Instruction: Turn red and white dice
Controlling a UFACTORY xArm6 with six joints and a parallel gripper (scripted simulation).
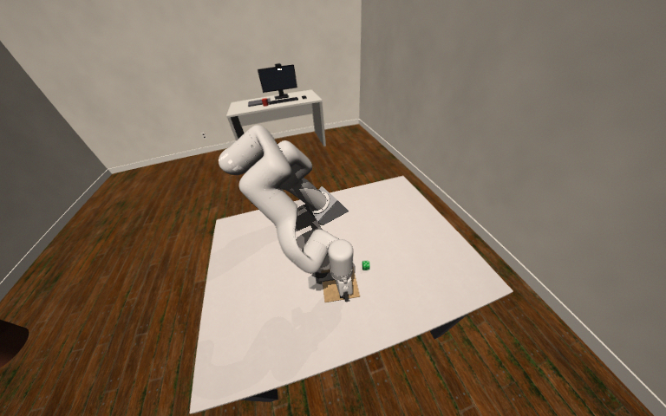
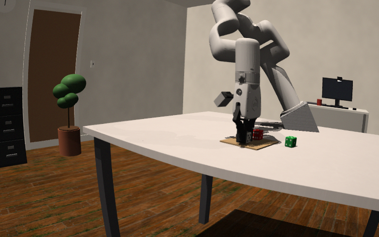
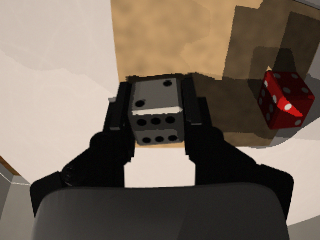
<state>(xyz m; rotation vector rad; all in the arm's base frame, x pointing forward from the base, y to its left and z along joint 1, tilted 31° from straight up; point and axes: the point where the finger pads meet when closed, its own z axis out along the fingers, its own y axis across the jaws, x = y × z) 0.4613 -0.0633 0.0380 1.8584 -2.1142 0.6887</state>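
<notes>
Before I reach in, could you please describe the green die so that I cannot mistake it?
On the big white-topped table, look for the thin square tan mat under the hand. Just off that mat, directly on the tabletop, sits a small green cube with white pips. Its neighbours, one red and one white, are both at the mat.
</notes>
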